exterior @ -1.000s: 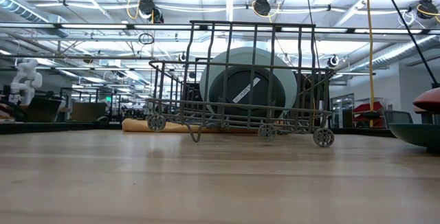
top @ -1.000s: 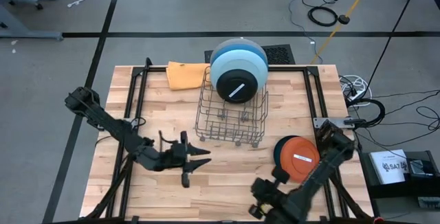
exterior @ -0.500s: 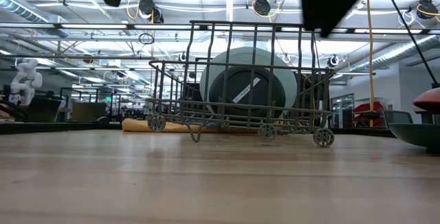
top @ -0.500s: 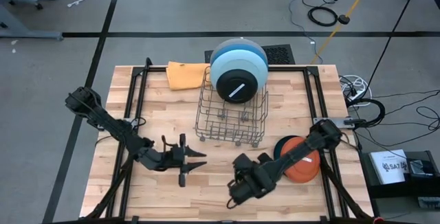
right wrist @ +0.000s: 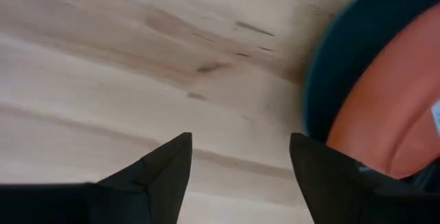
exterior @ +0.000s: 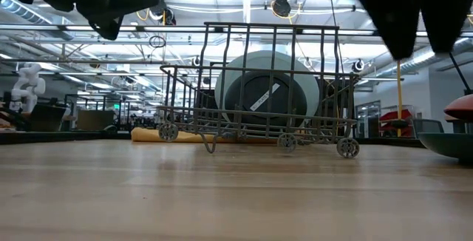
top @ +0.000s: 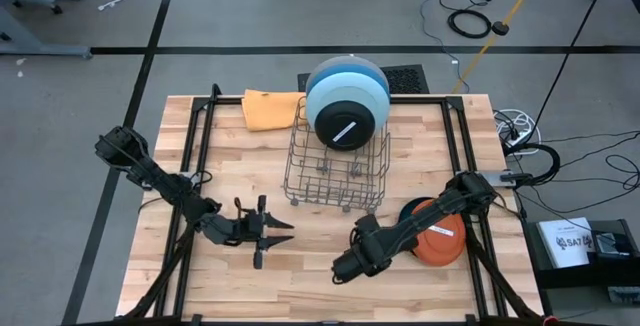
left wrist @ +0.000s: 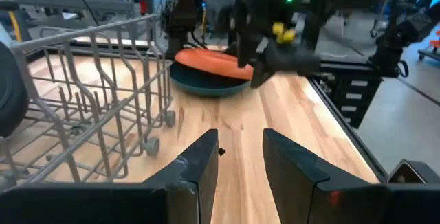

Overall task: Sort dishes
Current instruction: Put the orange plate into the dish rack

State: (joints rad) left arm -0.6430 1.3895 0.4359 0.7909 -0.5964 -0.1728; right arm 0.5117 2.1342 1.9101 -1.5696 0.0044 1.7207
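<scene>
Four dishes stand on edge in the wire rack: a large grey plate at the back, a large blue plate, a light blue plate, and a black plate with a white sticker in front. At the table's right, an orange plate lies on a dark teal plate. My right gripper stands open above bare wood, pointing down, just left of those two plates. My left gripper is open and nearly level above the table's near left part, aimed toward the right; nothing is between its fingers.
An orange cloth lies at the far edge, left of the rack. Black frame rails run along the table's left and right sides. Bare wood lies between the two grippers and in front of the rack.
My right gripper has swung from the near right edge toward the table's middle, stopping left of the orange plate, and now hangs into the low view from above. My left gripper has sunk lower and drawn back slightly toward the table's left.
</scene>
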